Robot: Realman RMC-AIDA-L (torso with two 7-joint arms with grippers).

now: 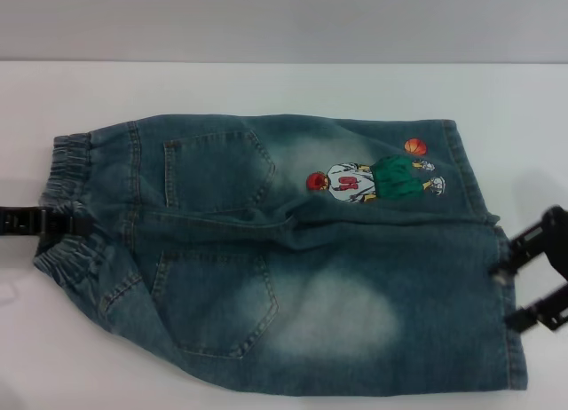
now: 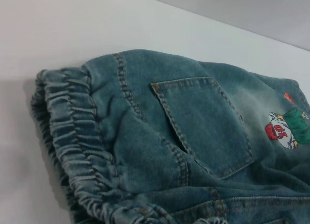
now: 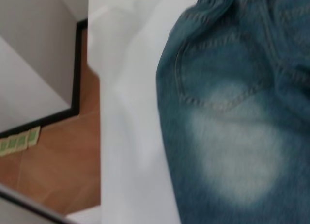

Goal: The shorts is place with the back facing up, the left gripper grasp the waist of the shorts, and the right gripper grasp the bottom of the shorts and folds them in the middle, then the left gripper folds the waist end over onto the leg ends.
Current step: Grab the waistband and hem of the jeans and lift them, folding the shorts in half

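Note:
The blue denim shorts (image 1: 284,268) lie flat with the back up, both patch pockets showing and the embroidered basketball player (image 1: 373,179) on the far leg. The waist of the shorts (image 1: 67,193) is the ruffled band at the left, also close up in the left wrist view (image 2: 72,132). My left gripper (image 1: 75,222) reaches in from the left edge and pinches the middle of that band. The bottom of the shorts (image 1: 510,339) is the straight hem at the right. My right gripper (image 1: 506,290) moves above that hem with its two black fingers (image 1: 532,240) spread.
The shorts rest on a white table (image 1: 266,86) with bare surface beyond them and to the near left. In the right wrist view the table's edge (image 3: 99,136) drops to a brown floor (image 3: 53,161) and a grey wall with black skirting.

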